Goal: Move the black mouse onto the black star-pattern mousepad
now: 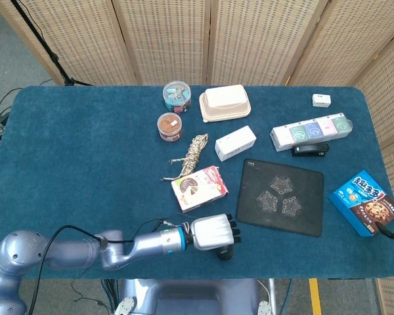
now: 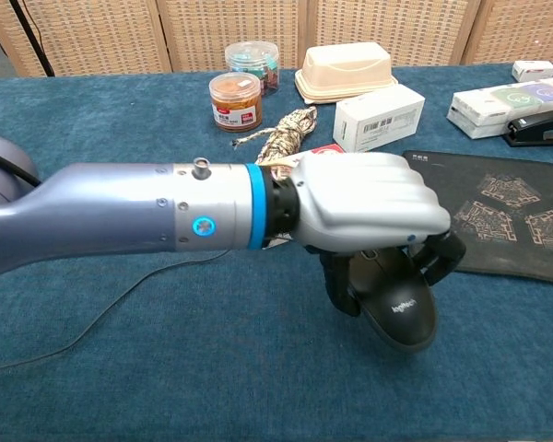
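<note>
My left robot hand (image 2: 364,214) has its fingers curled around the black mouse (image 2: 396,301), holding it low over the blue tabletop (image 1: 79,164) near the front edge. I judge the carry is midway. Next I should travel right and set it on the black star-pattern mousepad (image 1: 280,195).
</note>
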You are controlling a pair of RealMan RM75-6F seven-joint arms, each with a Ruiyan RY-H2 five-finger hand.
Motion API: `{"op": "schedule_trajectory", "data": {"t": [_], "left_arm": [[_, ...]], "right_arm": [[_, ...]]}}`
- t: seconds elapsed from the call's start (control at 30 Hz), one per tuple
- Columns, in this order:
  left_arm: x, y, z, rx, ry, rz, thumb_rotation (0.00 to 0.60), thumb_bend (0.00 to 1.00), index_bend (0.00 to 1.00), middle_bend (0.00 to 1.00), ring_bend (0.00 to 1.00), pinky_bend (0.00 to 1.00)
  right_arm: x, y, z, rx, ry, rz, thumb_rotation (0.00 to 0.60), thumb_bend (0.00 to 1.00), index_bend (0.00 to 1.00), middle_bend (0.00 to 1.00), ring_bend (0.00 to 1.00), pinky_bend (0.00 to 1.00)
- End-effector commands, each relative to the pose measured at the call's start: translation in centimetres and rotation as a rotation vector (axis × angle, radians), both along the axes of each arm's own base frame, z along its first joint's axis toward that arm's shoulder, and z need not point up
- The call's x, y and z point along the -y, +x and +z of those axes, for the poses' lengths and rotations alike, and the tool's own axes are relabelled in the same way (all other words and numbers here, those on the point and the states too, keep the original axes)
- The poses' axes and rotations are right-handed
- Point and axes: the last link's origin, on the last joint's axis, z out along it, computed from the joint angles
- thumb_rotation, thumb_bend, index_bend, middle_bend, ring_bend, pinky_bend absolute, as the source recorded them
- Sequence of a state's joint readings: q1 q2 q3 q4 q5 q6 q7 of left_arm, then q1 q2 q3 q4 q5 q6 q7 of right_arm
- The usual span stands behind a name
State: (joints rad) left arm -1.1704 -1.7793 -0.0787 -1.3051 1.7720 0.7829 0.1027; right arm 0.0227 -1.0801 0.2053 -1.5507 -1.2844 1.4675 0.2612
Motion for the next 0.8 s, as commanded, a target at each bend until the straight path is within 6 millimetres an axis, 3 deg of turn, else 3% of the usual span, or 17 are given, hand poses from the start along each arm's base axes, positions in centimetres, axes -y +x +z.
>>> {"op": "schedule_trajectory", "data": {"t": [0.03,0.67,0.8], "left_arm": [[-0.3,0.6,-1.5,-0.03,0.011,0.029,0.6,0.13,0.53,0.46,0.44,0.46],[-0.8,2.8,-3.6,-0.034,-0.042,0.353,0.6,0.13,0.52,0.46,0.44,0.46],[-0.7,2.7,-3.5,-0.059,-0.003,0.355,0.6,0.12,0.44,0.4,0.37,0.44]], "right_arm": [[0.0,-0.1,0.1,0.002,-0.002,-0.003,0.6,0.0,0.0,0.0,0.0,0.0],[-0.3,-0.1,0.5,0.009,-0.018,0.003,0.6,0.0,0.0,0.0,0.0,0.0],[-0.3,-0.1,0.6,0.009,-0.021,0.004,0.6,0.0,0.0,0.0,0.0,0.0]]}}
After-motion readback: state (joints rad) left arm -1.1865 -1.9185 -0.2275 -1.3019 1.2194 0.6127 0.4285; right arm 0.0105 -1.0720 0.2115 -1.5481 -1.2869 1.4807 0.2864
